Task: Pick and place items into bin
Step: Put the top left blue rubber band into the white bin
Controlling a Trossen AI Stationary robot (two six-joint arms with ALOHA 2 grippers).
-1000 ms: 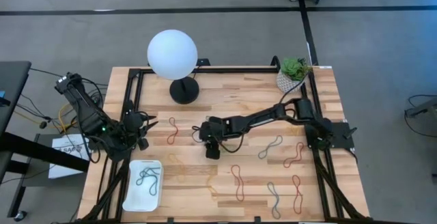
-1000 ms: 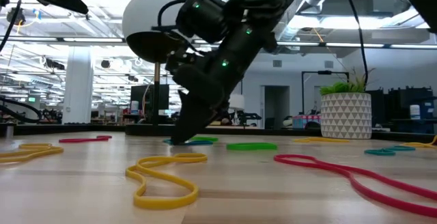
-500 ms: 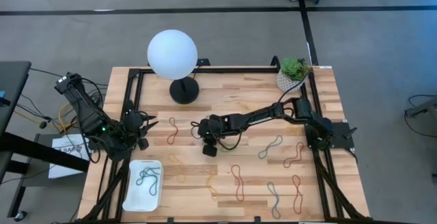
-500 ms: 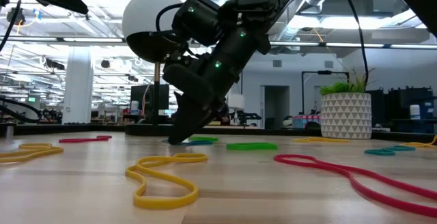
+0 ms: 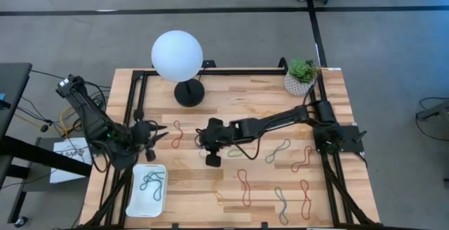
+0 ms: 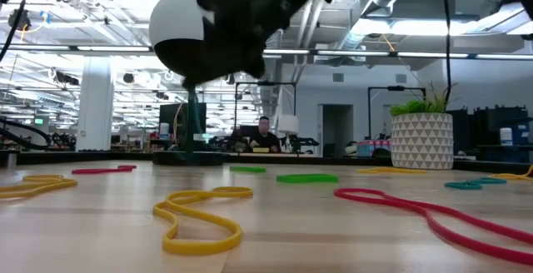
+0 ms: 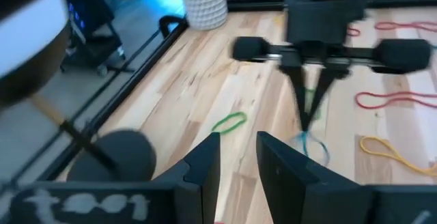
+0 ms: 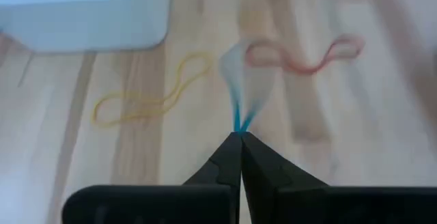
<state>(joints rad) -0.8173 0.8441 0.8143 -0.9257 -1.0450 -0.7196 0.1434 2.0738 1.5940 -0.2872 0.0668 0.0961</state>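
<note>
And the right gripper (image 5: 212,158) is up! Half a second back its tip was pressed to the table (image 5: 231,195); now it has lifted clear and slid a touch toward the bin (image 5: 135,191), and in the low view it has risen out of the picture's middle, leaving only a dark blur at the top. The left arm has shifted too, its gripper (image 5: 160,133) nudged inward from the table's 9 o'clock edge.

Right wrist view tells the story: fingers (image 8: 225,164) pinched tight together, a blue band (image 8: 240,80) dangling from the tips, blurred as it swings above the wood. The left wrist camera confirms it, showing that band (image 7: 311,142) hanging off the closed tips.

On the table from above, the bin sits at 7 o'clock with blue-grey bands (image 5: 152,182) already inside. A red band (image 5: 177,134) lies just beside the left gripper, a yellow band (image 8: 151,91) between the bin and the carried loop. The left gripper's fingers (image 7: 205,166) stand slightly apart, holding nothing.

The lamp (image 5: 177,55) stands at 11 o'clock, the plant (image 5: 302,74) at 1.
</note>
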